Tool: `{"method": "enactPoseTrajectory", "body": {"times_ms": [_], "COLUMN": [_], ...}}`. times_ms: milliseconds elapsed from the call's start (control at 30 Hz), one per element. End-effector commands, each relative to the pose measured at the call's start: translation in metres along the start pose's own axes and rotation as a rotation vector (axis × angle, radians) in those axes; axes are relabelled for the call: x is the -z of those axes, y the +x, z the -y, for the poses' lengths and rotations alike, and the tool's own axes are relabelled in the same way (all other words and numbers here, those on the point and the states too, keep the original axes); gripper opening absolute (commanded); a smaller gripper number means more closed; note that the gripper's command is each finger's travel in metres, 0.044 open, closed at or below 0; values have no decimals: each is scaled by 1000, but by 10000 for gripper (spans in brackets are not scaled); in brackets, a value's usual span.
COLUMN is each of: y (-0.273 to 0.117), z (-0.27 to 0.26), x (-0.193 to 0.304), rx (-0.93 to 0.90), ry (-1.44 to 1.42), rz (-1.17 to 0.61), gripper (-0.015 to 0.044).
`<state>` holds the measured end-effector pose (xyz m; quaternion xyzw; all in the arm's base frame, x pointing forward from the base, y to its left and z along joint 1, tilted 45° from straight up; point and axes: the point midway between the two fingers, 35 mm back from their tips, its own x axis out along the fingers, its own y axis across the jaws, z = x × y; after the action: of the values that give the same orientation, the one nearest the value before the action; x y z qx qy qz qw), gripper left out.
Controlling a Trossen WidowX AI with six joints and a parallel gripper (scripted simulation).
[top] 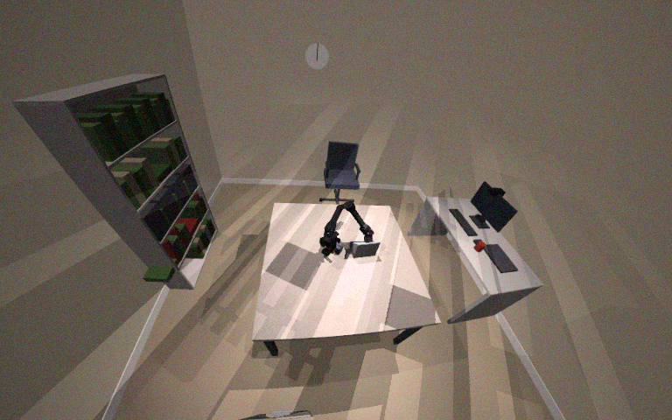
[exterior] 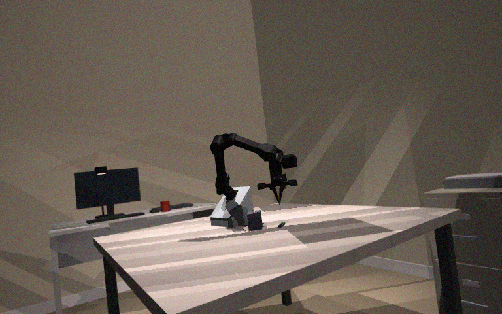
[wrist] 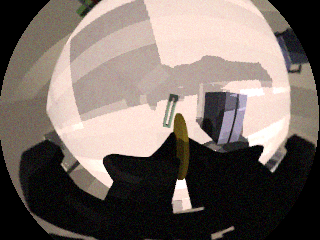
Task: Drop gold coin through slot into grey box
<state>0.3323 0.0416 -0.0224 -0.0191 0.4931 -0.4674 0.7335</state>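
The gold coin [wrist: 181, 150] is held on edge between the fingertips of my gripper [wrist: 175, 135] [exterior: 279, 203], which is shut on it. The gripper points down, well above the table. The dark-green holder [wrist: 166, 120] [exterior: 282, 224] [top: 327, 258] lies empty on the table, below and ahead of the coin in the wrist view. The closed grey box [wrist: 217, 117] [exterior: 254, 220] [top: 339, 247] stands to the right of the holder in the wrist view. The slot shows as a dark line along its lid. The coin is apart from both.
A larger pale slanted block [top: 365, 248] [exterior: 230, 207] stands beside the arm's base, near the box. The table [top: 317, 317] [exterior: 207, 284] carries the arm. A side desk with a monitor [top: 493, 206] [exterior: 107, 187] and a red mug [top: 479, 245] [exterior: 165, 206] stands apart from it.
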Motion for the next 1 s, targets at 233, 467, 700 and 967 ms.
{"method": "enactPoseTrajectory", "body": {"times_ms": [233,467,700,967], "y": [-3,-3,-3,-3], "z": [25,43,61,81], "x": [-6,-9,-11,-12], "rx": [-2,-1,-1,1], "ry": [-10,-10,-11,-11], "rz": [-4,-4,-4,-4], "gripper": [0,0,0,0]}}
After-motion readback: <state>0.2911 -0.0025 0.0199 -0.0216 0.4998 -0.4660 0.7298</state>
